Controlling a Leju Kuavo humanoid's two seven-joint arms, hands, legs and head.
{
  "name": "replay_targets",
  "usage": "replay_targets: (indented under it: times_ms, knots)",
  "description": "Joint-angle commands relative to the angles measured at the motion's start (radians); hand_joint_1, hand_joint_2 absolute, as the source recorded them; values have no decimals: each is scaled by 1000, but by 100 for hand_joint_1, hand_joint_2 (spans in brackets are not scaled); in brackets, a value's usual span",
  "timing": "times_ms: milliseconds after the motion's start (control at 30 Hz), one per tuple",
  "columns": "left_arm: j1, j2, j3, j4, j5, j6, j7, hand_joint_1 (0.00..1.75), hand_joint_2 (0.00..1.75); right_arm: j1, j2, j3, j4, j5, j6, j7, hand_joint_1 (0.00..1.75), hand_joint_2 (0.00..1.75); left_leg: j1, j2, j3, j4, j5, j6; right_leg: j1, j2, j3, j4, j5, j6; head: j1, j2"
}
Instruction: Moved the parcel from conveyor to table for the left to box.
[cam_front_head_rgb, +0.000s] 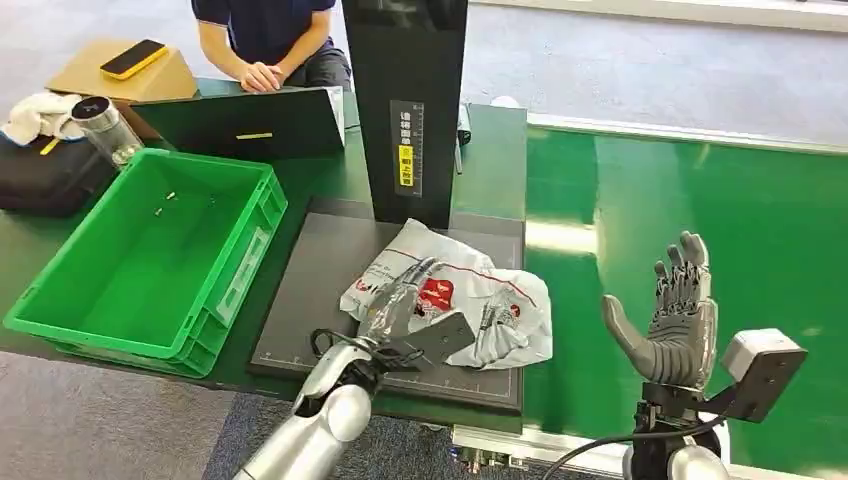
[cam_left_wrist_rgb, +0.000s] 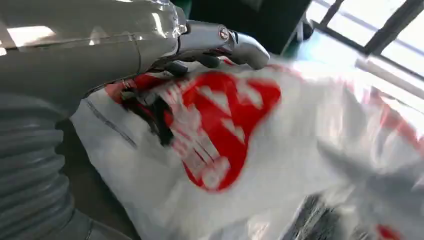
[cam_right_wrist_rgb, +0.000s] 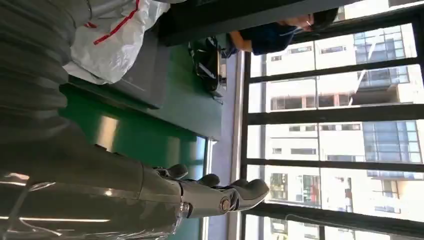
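Parcel sits on the dark mat beside the green box. Left hand lies on it, grip unclear. Right hand is spread open over the conveyor, holding nothing.

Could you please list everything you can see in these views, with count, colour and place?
parcel: one, white plastic bag with red print, on the dark mat
mat: one, dark grey, on the green table
crate: one, green, on the table left of the mat
column: one, black with a yellow label, upright behind the parcel
laptop: one, dark, behind the crate
cardboard box: one, brown, far left
phone: one, yellow-edged, on the cardboard box
bag: one, black, at the left edge
person: one, dark blue top, at the laptop
left hand: one, grey, resting on the parcel
right hand: one, grey, raised and holding nothing, over the green conveyor
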Motion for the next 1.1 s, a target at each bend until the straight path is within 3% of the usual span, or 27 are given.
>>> replay_targets:
  times_ms: [33, 67, 600, 767, 1033, 1100]
  knots:
    - [-107, -44, -86, 321, -57, -17, 116, 5, 175, 21, 57, -68, -8, 12, 0, 7, 0, 175, 0, -3, 2, -1, 0, -1, 0, -4, 3, -1, -1, 0, 0, 0]
    - [-103, -43, -70, 318, -46, -12, 119, 175, 175, 27, 60, -69, -9, 13, -1, 9, 0, 175, 0, -3, 3, -2, 0, -2, 0, -4, 4, -2, -1, 0, 0, 0]
    - [-78, -12, 44, 185, 13, 87, 22, 175, 175, 1, 52, -64, 24, 9, 0, 15, 0, 175, 0, 1, 5, -2, 0, -2, 0, 0, 6, -2, 0, 1, 0, 0]
    - [-29, 1, 127, 31, 120, 146, -78, 175, 175, -1, 52, -65, 11, 5, 2, 26, 0, 175, 0, 1, 5, -2, 0, -2, 0, 0, 5, -1, 0, 0, 0, 0]
    - [10, 30, 163, -134, 149, 200, -90, 175, 175, -12, 51, -71, 15, -2, 1, 30, 0, 175, 0, 1, 2, -1, -1, -2, 0, 1, 2, -1, 0, 0, 0, 0]
    - [24, 45, 172, -208, 129, 292, -100, 175, 175, -13, 53, -77, 11, -5, 1, 31, 0, 175, 0, 0, 1, -1, 0, -2, 1, -1, 1, -1, 0, 0, 0, 0]
